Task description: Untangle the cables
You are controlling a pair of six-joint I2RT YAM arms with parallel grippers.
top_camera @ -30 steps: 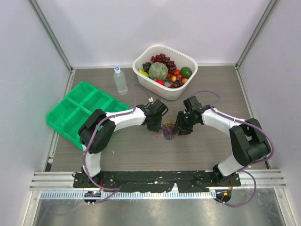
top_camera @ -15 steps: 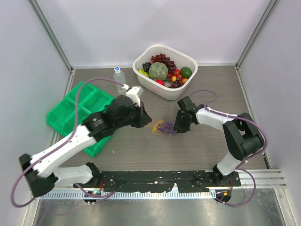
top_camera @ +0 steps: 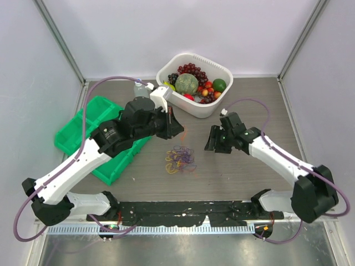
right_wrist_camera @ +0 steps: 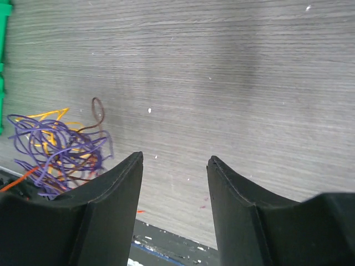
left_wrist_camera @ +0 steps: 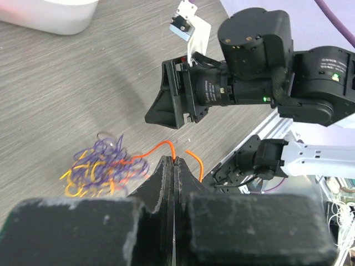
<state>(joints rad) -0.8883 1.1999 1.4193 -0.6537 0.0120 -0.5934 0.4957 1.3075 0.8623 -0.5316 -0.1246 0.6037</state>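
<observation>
With the left pincer (left_wrist_camera: 173,164) clamped on one orange strand (left_wrist_camera: 157,147) and the right pincer (right_wrist_camera: 175,159) open and empty, the cables (top_camera: 180,159) lying between and below them could drag along unpinned, tightening the knot.

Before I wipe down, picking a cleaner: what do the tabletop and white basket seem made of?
Tabletop: likely wood-grain laminate, matte grey-brown, with fine straight streaks. White basket: probably moulded plastic, smooth, slightly glossy, with a rolled rim.
</observation>
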